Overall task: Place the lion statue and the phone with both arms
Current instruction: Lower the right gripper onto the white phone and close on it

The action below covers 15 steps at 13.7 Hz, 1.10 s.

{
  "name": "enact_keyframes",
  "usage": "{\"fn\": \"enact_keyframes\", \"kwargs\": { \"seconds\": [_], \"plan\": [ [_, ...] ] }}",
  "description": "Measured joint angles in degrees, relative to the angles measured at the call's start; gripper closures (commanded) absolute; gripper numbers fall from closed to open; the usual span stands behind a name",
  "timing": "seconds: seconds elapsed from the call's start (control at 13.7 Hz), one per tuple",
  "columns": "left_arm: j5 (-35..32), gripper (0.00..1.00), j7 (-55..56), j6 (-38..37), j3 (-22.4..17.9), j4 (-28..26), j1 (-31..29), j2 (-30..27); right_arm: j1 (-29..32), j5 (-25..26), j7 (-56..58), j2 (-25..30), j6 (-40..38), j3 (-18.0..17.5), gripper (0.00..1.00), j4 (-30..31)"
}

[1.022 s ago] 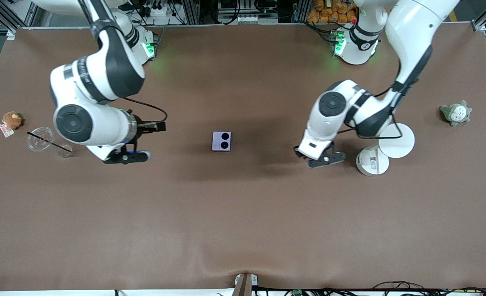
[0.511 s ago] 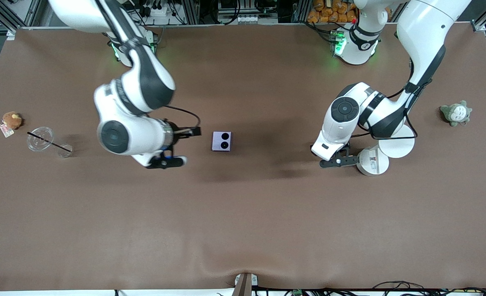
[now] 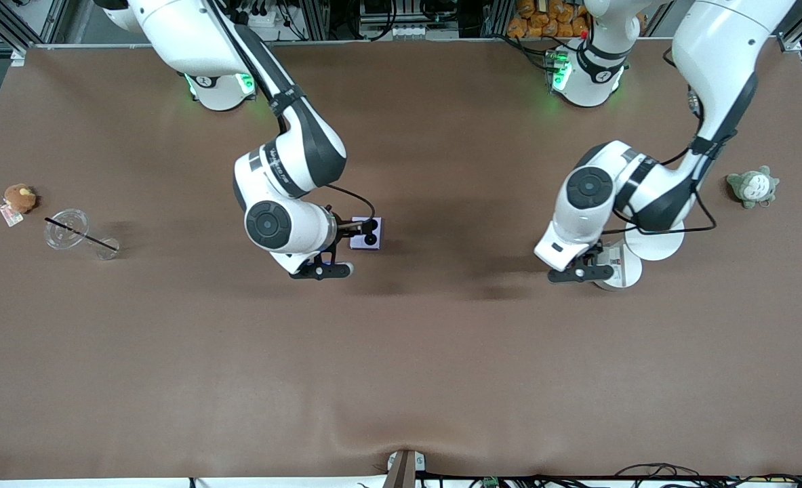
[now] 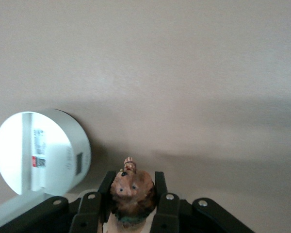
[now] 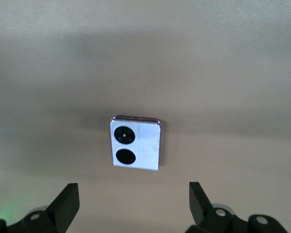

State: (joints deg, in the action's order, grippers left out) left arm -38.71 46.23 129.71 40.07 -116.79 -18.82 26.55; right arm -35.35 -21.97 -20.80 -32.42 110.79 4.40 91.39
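Front view: brown table (image 3: 401, 379), left claw (image 4: 132, 201) clamped on lion statue (image 4: 131, 190), right claw (image 5: 133, 201) agape above phone (image 5: 136, 143).

The right arm reaches from its base out over the middle of the table, elbow bent, wrist pointing down; the right gripper (image 5: 131, 201) hangs with its fingers (image 5: 68, 201) spread wide (nothing between them). The left arm folds down at its own end of the table, the left gripper (image 4: 132, 196) clamped, fingers (image 4: 160, 194) pressing in from both sides.
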Motion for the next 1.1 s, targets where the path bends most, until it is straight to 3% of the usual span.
{"fn": "enact_keyframes", "kwargs": {
  "seconds": [0.44,1.1],
  "plan": [
    [0.0,1.0,-0.6,2.5,0.0,-0.7,-2.3,0.6,-3.1,0.7,-3.0,-0.5,7.0,0.1,0.0,5.3],
    [0.0,1.0,-0.6,4.5,0.0,-0.3,-2.7,3.5,-5.3,2.8,-6.9,-3.7,11.2,0.1,0.0,5.9]
  ]
}}
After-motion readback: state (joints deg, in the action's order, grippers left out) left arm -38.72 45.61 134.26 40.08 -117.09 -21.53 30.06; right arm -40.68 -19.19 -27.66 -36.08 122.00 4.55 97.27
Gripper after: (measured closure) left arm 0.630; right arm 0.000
